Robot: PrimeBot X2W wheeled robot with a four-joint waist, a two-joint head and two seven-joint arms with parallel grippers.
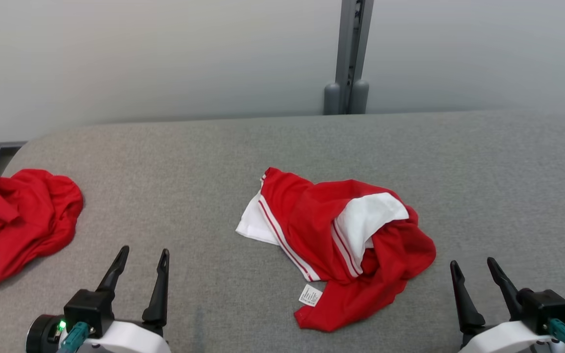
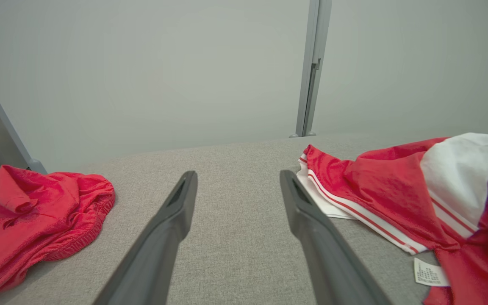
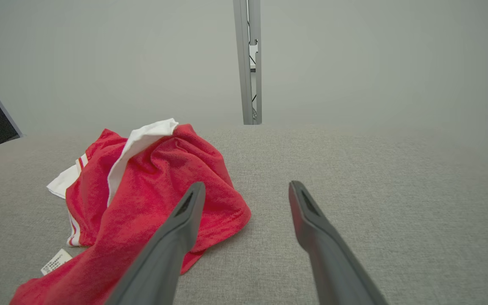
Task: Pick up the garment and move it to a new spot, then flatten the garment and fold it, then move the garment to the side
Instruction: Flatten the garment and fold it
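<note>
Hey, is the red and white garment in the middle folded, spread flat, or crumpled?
Crumpled. The red and white garment lies in a rumpled heap on the grey surface, layers bunched over each other, its label turned out.

You have bright, even, diffuse light in all three views, leaving only faint, soft shadows under the red garment [image 1: 312,225] on the grey table [image 1: 204,157]. In your wrist views the near fingers [image 2: 161,237] look slightly soft and stretched toward the bottom edge.

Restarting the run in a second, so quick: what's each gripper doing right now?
Left gripper: open, holding nothing.
Right gripper: open, holding nothing.
</note>
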